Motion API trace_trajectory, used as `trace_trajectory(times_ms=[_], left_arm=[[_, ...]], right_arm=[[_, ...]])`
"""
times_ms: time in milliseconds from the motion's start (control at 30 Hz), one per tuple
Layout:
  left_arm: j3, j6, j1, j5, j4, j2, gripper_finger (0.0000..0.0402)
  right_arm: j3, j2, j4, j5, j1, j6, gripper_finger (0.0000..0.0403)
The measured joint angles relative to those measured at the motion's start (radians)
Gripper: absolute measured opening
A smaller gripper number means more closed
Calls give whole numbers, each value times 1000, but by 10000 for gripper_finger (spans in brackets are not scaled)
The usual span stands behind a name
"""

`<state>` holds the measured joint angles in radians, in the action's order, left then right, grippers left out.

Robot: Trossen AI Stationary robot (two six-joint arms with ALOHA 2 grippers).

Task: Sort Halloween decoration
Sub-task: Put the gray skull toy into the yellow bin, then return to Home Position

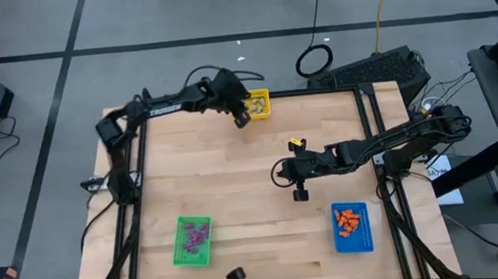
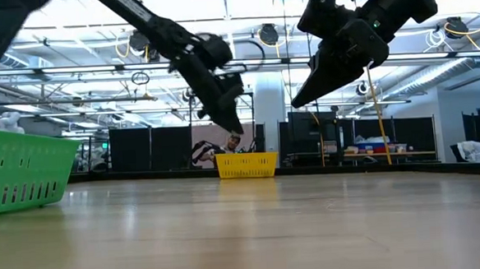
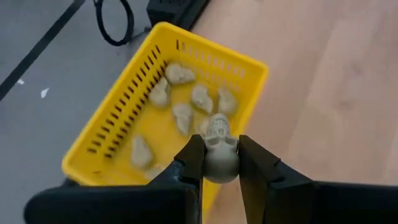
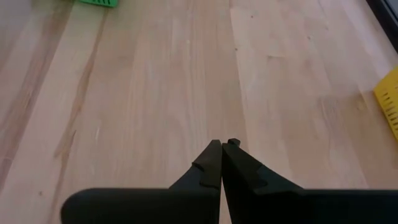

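Observation:
My left gripper (image 3: 221, 163) hangs at the table's far edge, over the rim of the yellow bin (image 3: 163, 106), shut on a pale grey-tan skull trinket (image 3: 219, 146). Several more pale trinkets (image 3: 186, 102) lie on the bin's floor. In the high view this gripper (image 1: 240, 116) stands just left of the bin (image 1: 259, 105). My right gripper (image 4: 222, 147) is shut on nothing and hovers above bare wood at mid-table (image 1: 279, 171). Purple trinkets (image 1: 194, 237) fill the green bin and orange ones (image 1: 349, 220) the blue bin. My left gripper pinches the skull's rounded end (image 3: 221, 168) between its two fingers (image 3: 194, 158). The fingers slant downward from the table's left side. The skull is lifted clear, its ridged face pointing away from the fingers, above the yellow bin's near rim (image 3: 245, 93).
The green bin (image 1: 181, 253) sits near the front left of the table and the blue bin (image 1: 340, 243) near the front right. Bare wood lies between them and across the middle. Black frame rails (image 1: 375, 136) run along the table's sides.

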<state>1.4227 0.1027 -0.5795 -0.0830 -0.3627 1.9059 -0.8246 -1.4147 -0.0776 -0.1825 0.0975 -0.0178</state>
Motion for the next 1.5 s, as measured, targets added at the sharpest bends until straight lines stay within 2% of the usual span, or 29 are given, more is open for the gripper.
trace_trajectory(times_ms=[167, 300, 733, 967, 1100, 1167, 1267, 1500], left_arm=[[151, 13, -18, 0, -73, 137, 55], [221, 15, -32, -1, -108, 217, 54], [253, 35, -68, -17, -158, 287, 59], [253, 36, -48, -16, -159, 269, 168], [254, 36, -41, -5, -153, 243, 196], [254, 36, -37, 17, -139, 225, 191], [254, 43, -27, 31, -110, 193, 162], [254, 32, 8, 32, 28, 167, 45]], right_arm=[[0, 0, -1, 0, 0, 4, 0], [0, 0, -1, 0, 0, -3, 0], [0, 0, -2, 0, -12, -20, 0], [0, 0, -2, -3, -18, -33, 0], [0, 0, -2, -3, -18, -54, 0], [0, 0, -6, -4, -18, -62, 0], [0, 0, -8, -4, -18, -81, 0], [28, 0, 27, -4, -74, -146, 0]])
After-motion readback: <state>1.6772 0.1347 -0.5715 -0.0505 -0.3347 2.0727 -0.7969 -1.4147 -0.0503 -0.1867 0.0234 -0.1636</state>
